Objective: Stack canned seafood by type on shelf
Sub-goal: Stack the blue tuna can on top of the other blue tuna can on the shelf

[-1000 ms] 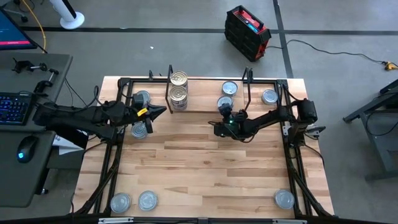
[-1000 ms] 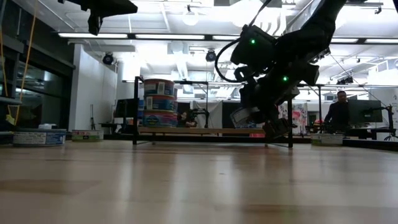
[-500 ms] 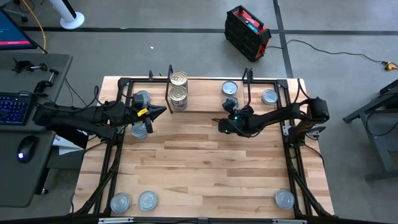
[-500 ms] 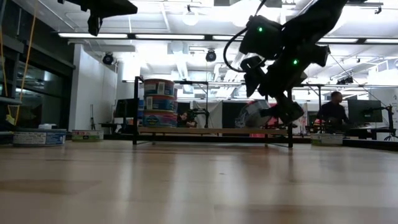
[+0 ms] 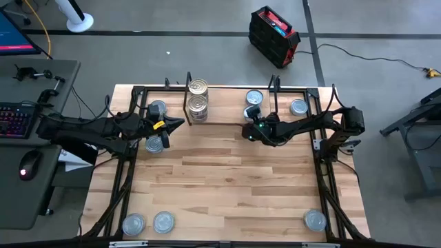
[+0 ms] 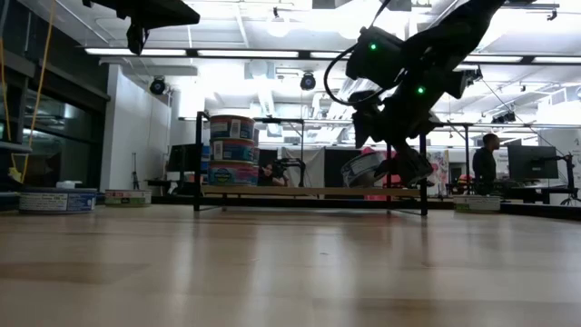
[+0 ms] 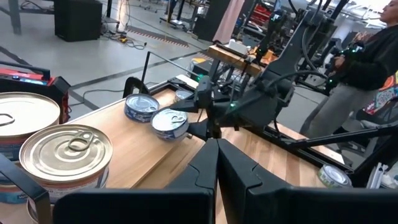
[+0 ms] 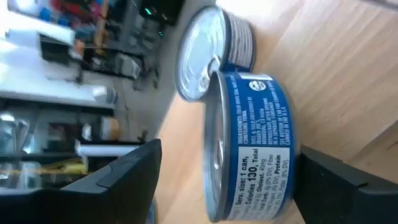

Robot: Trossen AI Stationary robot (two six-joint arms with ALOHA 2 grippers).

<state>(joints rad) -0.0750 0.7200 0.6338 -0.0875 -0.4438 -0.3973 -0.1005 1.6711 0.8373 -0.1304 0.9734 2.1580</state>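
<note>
The shelf (image 5: 224,114) stands along the table's far edge. On its left part, gold tins (image 5: 198,96) rest in a stack. On its right part a silver-blue tin (image 8: 252,149) sits beside another one (image 5: 253,97), and a third (image 5: 298,107) lies farther right. My right gripper (image 5: 249,121) is open around the first tin, one finger over its lid and the other by its base. Left of the gold stack, my left gripper (image 5: 180,122) hovers shut, with nothing in it. My right gripper reaches level from the table's right side, with the silver-blue tin between its fingers. One finger (image 8: 124,180) stands clear of the lid. The other finger (image 8: 348,183) lies right at the tin's base (image 8: 292,155); I cannot tell whether they touch.
Two more tins (image 5: 157,109) (image 5: 153,144) lie under my left arm. Three tins (image 5: 133,224) (image 5: 163,222) (image 5: 315,220) sit along the table's near edge. The shelf's black wire uprights (image 5: 274,86) stand close to my right gripper. Bare wood fills the table's middle.
My right gripper has carried the silver-blue tin toward the far edge, onto the shelf beside the other silver-blue tin, and its fingers have spread apart around it.
</note>
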